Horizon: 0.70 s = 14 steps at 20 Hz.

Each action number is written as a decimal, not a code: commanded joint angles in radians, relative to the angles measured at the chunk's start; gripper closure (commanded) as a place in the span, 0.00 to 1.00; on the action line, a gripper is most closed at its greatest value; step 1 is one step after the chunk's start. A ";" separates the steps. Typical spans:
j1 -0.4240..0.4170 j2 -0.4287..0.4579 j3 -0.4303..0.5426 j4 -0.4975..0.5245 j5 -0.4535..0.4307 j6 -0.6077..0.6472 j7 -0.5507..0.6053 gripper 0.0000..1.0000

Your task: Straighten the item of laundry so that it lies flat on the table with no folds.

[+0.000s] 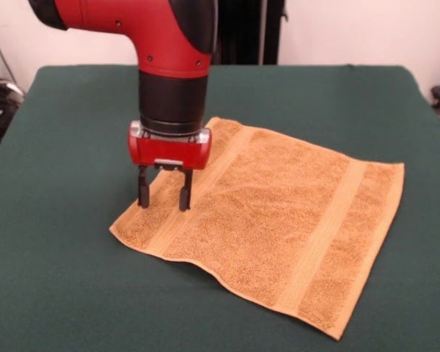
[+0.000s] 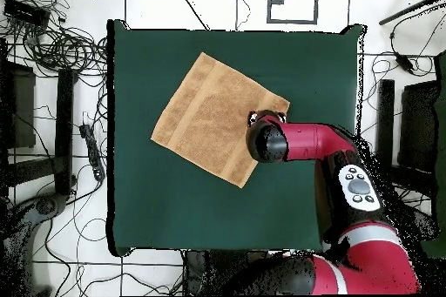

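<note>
My gripper (image 1: 163, 196), fingers apart and holding nothing, stands over the towel's (image 1: 271, 220) edge band; towel spread flat on table (image 1: 59, 279).

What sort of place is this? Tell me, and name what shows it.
Most likely a robotics lab. A red arm with its gripper open stands over a towel on a green-clothed table, and loose cables sprawl across the tiled floor around it.
</note>
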 commanded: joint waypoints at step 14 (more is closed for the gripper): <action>0.082 -0.105 0.001 0.132 0.057 0.260 0.018 0.00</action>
